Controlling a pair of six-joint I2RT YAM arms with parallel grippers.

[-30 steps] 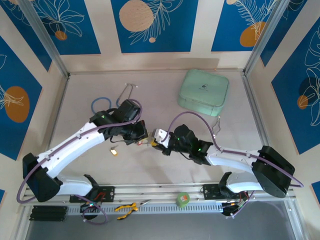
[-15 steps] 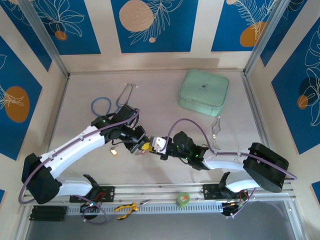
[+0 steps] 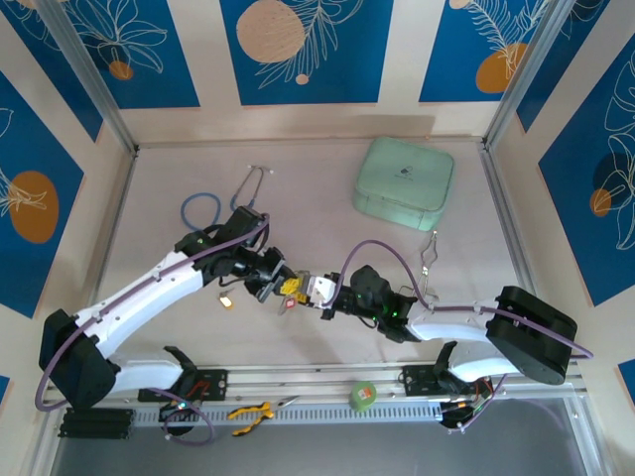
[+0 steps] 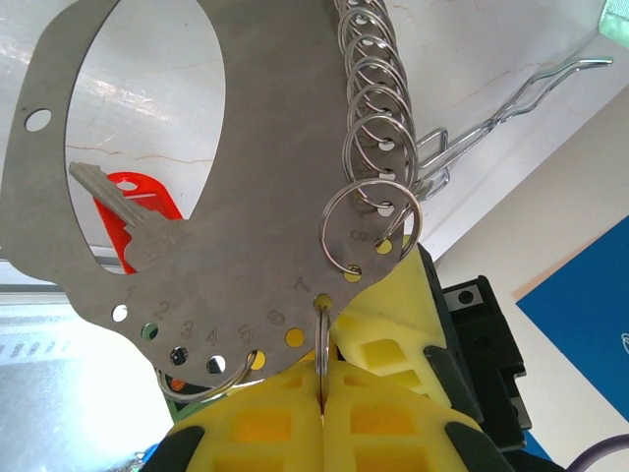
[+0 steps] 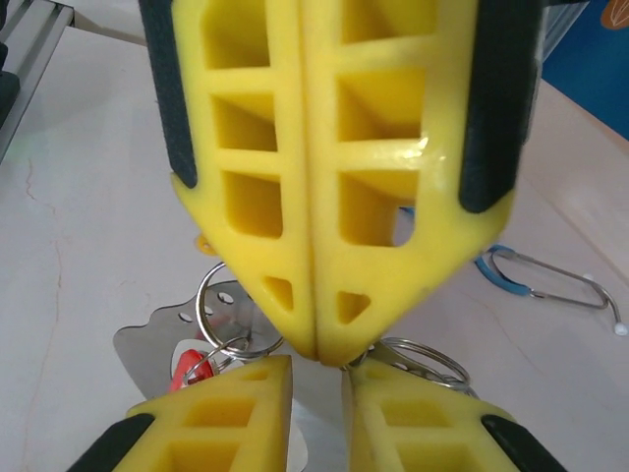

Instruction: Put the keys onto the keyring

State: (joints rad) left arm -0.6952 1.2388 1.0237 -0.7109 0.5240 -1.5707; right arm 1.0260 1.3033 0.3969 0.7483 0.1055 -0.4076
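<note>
Left wrist view showed the left tool (image 4: pixel 322 379) closed tight on the keyring (image 4: pixel 246 246). Its yellow fingertips pinched, edge-on, one small split ring that hung from a hole in the lower rim of the flat grey metal plate. The plate had a large oval opening, a row of numbered holes along its lower edge and a column of split rings (image 4: pixel 378 108) running up its right side. A silver key (image 4: pixel 113 197) lay across the opening with a red tag (image 4: pixel 155 200) behind it, and farther off a silver wire clip (image 4: pixel 511 113) lay on the pale bench (image 3: pixel 327 223). From the right wrist, the right tool (image 5: pixel 316 393) stood at the bottom of the picture with its jaws a narrow gap apart and nothing seen clamped between them. The shut left fingers pointed down at it, almost tip to tip, with split rings showing on either side, and a blue stethoscope (image 5: pixel 536 280) lay beyond. From above, the two tools met near the middle of the bench with the keyring between them. A tiny key with a yellow tag lay on the bench just left of the left tool, apart from the keyring, and a mint-green case (image 3: pixel 404 183) sat toward the far right.
</note>
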